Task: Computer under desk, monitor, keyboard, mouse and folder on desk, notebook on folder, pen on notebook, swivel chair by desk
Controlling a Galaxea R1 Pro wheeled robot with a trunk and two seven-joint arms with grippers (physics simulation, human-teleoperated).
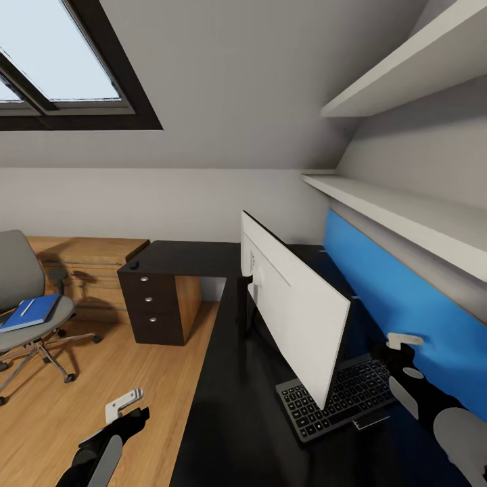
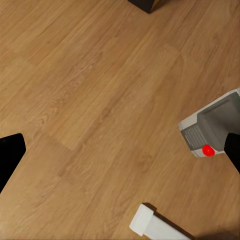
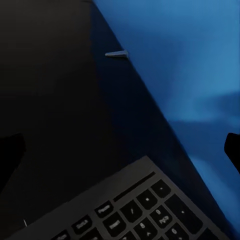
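The monitor [image 1: 291,308] stands on the black desk [image 1: 223,419], its white back towards me. The keyboard [image 1: 338,399] lies on the desk behind the monitor's near end. A small black mouse [image 1: 134,264] sits on the desk's far corner above the drawers. At far left is the swivel chair [image 1: 17,284], with the blue folder [image 1: 30,311] on its seat and a white pen [image 1: 27,308] on the folder. My left gripper [image 1: 125,408] hangs open over the floor [image 2: 100,90]. My right gripper [image 1: 400,346] is open above the keyboard's corner [image 3: 130,210]. The computer and notebook are out of view.
A dark three-drawer unit [image 1: 159,308] closes the desk's far end, with a light wooden dresser [image 1: 88,260] behind it. A blue panel [image 1: 406,304] and white shelves [image 1: 406,210] line the right wall. The grey box with a red dot [image 2: 210,130] and the white post [image 2: 155,225] in the left wrist view are parts of my own body.
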